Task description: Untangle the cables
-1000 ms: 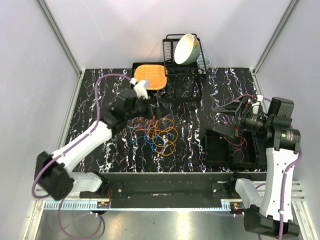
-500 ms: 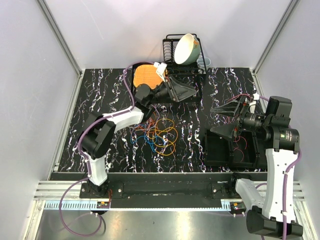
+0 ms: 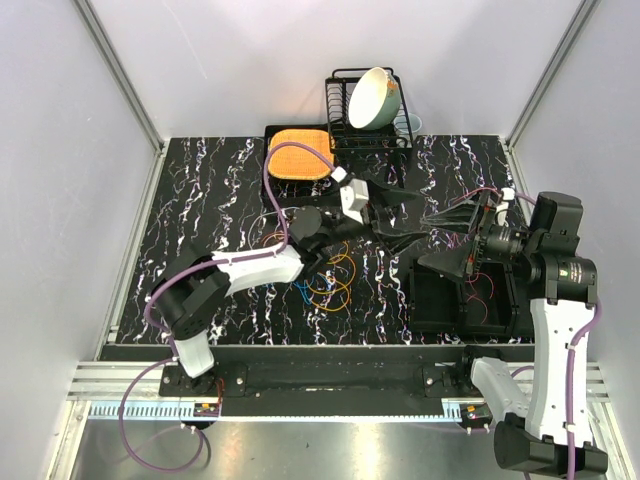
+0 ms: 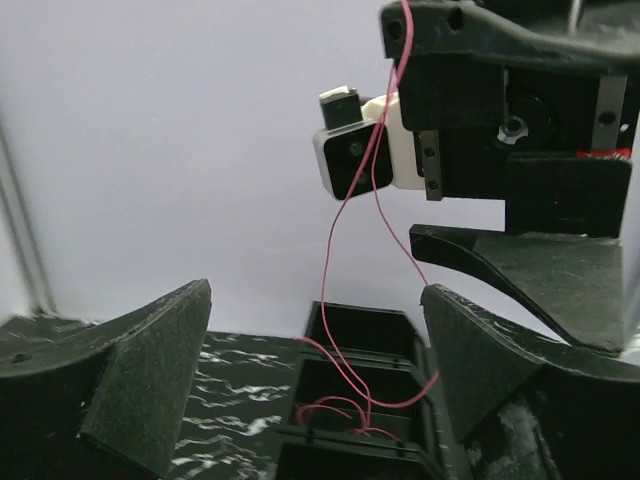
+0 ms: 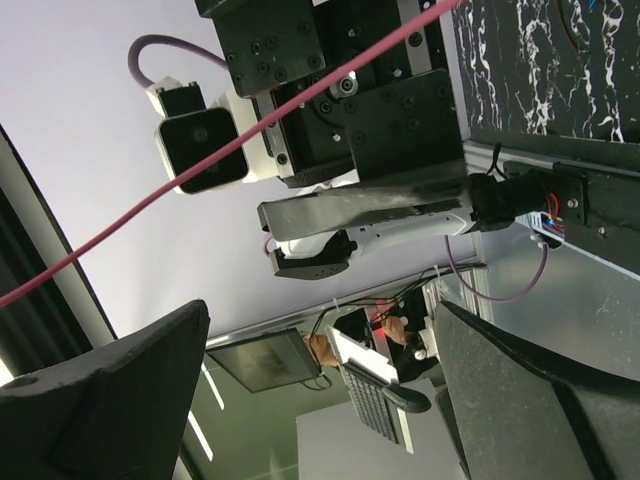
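left gripper [image 4: 318, 300] jaws were spread wide with nothing between them. right gripper [image 5: 322, 325] jaws were spread wide too, pinching nothing. the two grippers faced each other nose to nose, near, not touching, above the bin [image 3: 430, 320]. a red cable [image 5: 215, 160] ran across the right gripper's body and hung down in a loose loop into the bin. it looked draped or snagged on that gripper rather than gripped, but i couldn't tell what it was caught on. the rest of the cables sat as a tangle [image 3: 322, 275] on the table [image 3: 200, 200], under the left forearm and well apart from the bin. risks, as a guess: with neither jaw on it, the red cable could slide off and drop, or get dragged back out of the bin if either arm pulled away while it was hooked. the strand is thin and slack, so the left jaws could close on air. the grippers are close enough that a small push forward could knock fingers together. the low left forearm could sweep the tangle. pose: the left arm was stretched low across the table to the right, wrist aimed at the right gripper. the right arm stood tall, elbow up, forearm pointing left over the bin.
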